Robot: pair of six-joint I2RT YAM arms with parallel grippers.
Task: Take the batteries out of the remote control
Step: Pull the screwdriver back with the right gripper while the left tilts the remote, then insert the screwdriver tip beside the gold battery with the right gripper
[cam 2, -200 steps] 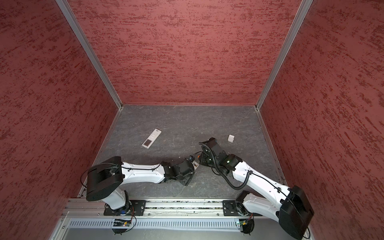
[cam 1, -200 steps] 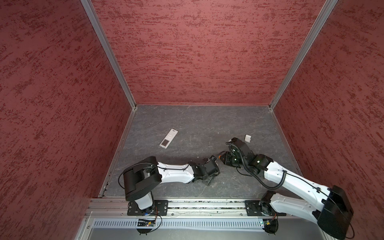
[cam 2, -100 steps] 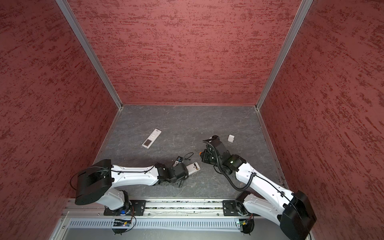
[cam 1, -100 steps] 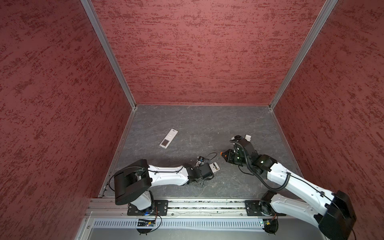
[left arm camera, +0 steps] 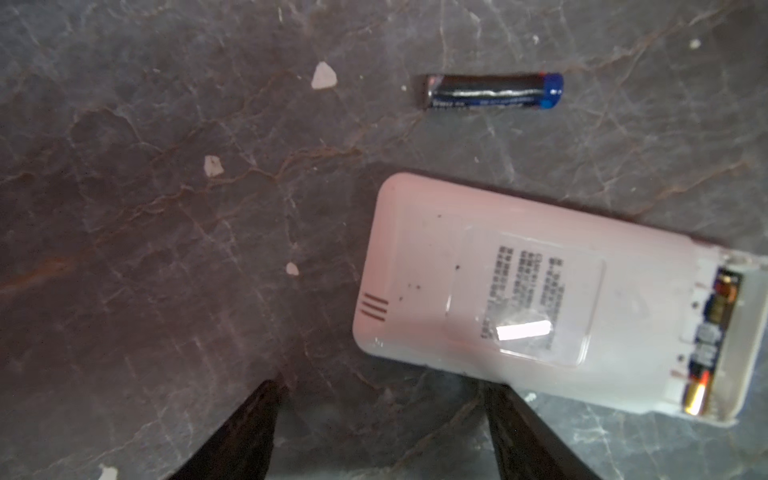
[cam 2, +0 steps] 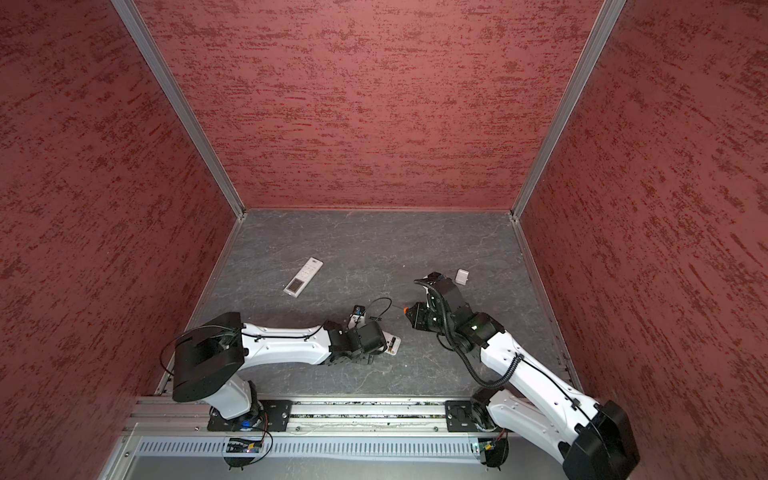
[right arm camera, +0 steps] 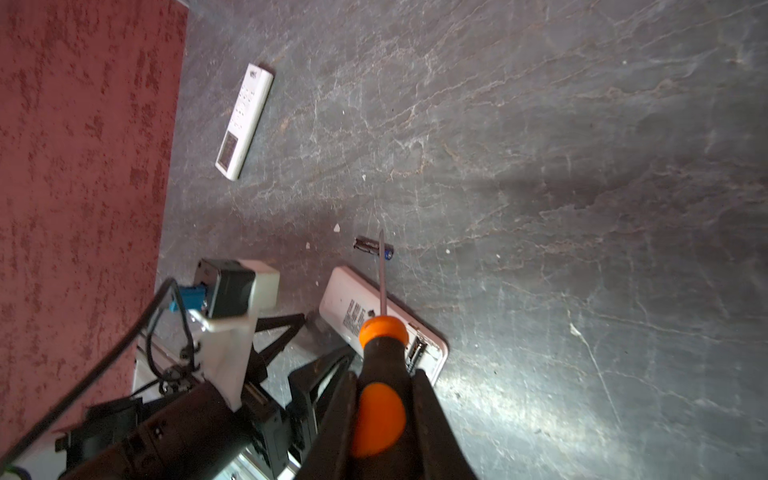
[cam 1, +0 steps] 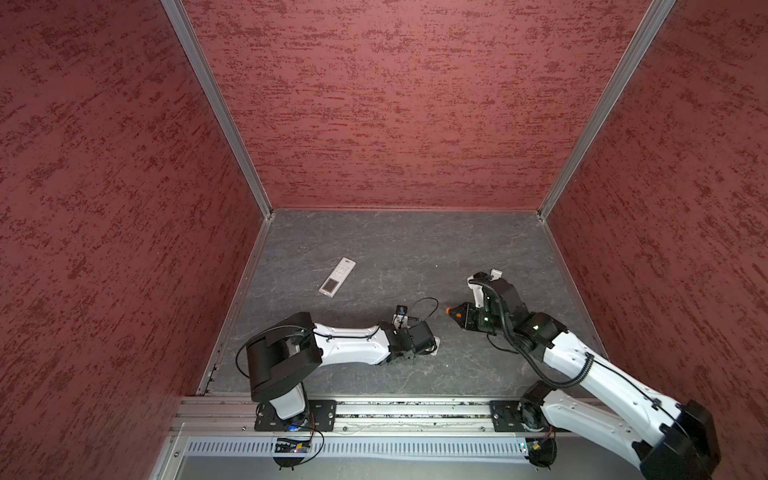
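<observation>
Worktop (cam 1: pixel 415 237) is walled on three sides, with the side at the bottom of both top views open. The remote (left arm camera: pixel 540 299) lies face down at lower center, mostly hidden under the left gripper (left arm camera: pixel 381 390), which is spread and empty. One battery (left arm camera: pixel 492 91) lies loose just beside it, dark with a blue end. A second battery (left arm camera: pixel 706 353) sits in the open bay, gold-ended and blurry. The right gripper (right arm camera: pixel 384 374) clamps a screwdriver (right arm camera: pixel 382 332).

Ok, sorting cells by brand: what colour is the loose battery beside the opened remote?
The battery: black with a blue end, clearest in the left wrist view.
</observation>
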